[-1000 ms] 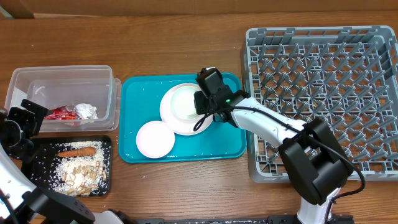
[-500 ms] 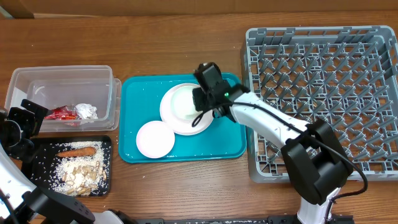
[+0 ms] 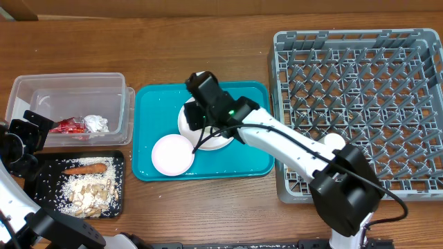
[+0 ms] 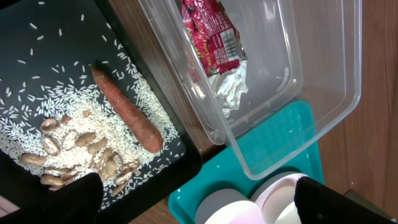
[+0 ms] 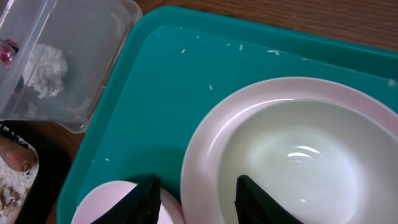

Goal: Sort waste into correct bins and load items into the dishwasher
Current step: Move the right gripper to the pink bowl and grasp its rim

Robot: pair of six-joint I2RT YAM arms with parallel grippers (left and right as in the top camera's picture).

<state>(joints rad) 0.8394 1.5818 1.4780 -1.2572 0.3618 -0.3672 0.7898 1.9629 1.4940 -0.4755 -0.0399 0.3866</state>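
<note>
1. Right gripper [image 5: 200,200] hangs over the left rim of the plate [image 5: 205,155] on the teal tray [image 3: 249,158]; fingers [image 5: 142,196] partly apart, nothing clamped; one tip is on the outer side near the small cup [image 3: 173,153], the other over the bowl [image 5: 298,155].
2. The bowl sits nested on the plate; my read is that the fingers straddle the rim and bowl wall because a flat plate gives no other grip.
3. Left gripper [image 4: 202,199] is parked at the counter's [image 3: 173,48] left edge, above the seam between the two bins; fingers fully apart and empty; probably held clear so the arms don't clash.
4. Waste looks sorted; red wrapper [image 3: 67,126] and foil ball [image 3: 95,124] lie together in the clear tub [image 3: 69,77]; carrot [image 3: 86,168] and food scraps [image 3: 86,194] with rice lie in the black tray [image 3: 41,164]; dry rubbish one side, food the other.
5. Dishwasher rack [image 3: 360,69] sits right of the teal tray, almost bare; a white round thing [image 3: 333,141] at its near-left, beside the right arm, is likely a cup already loaded.
6. Step in hand, judged: loading dishes; plate, bowl and small cup remain on the teal tray.
7. Risk: pinching the rim may lift the plate and bowl together, and the bowl could slide off; loose rice on the teal tray suggests slick surfaces; the small cup just beside the outer finger could get nudged.
</note>
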